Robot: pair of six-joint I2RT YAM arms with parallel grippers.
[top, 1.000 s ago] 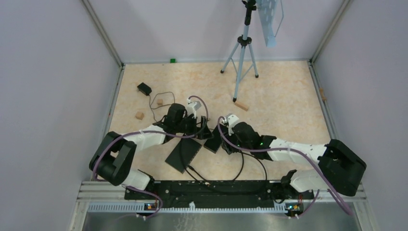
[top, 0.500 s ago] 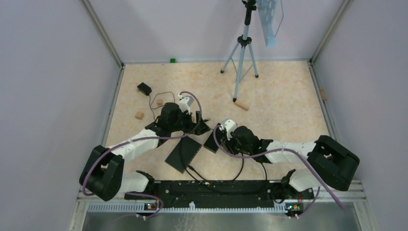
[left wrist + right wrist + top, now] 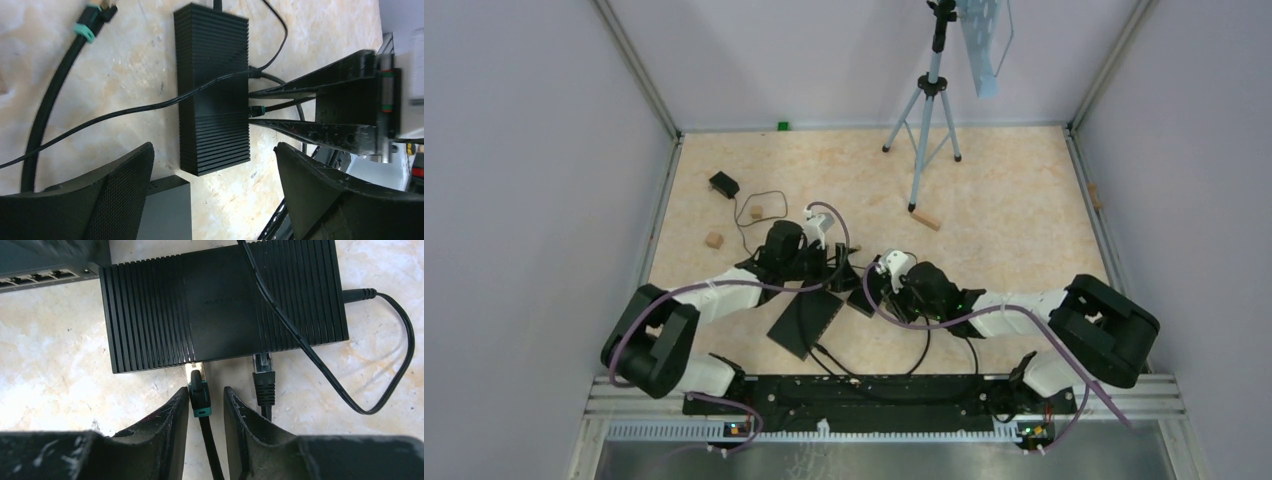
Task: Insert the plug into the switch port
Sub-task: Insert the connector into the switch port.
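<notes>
Right end effector (image 3: 206,405) straddles the teal-booted plug (image 3: 199,395), jaws narrowly apart; closing off-centre could skew it at the switch (image 3: 220,305) port, jamming entry.

Right gripper (image 3: 205,392) has its fingers (image 3: 165,425) either side of the green-booted plug (image 3: 199,396): one finger sits against the boot, a sliver of table (image 3: 60,405) shows beside the other, so can't tell if it's actually pinched. Plug's metal tip is at the front edge of the black ribbed switch (image 3: 150,315), with a black plug (image 3: 263,382) at the same edge just beside it. Thin black cable (image 3: 300,342) crosses the switch top diagonally and loops round to a barrel connector (image 3: 357,292) on its end; grey unit with a port row (image 3: 45,270) sits by the switch's far corner.
</notes>
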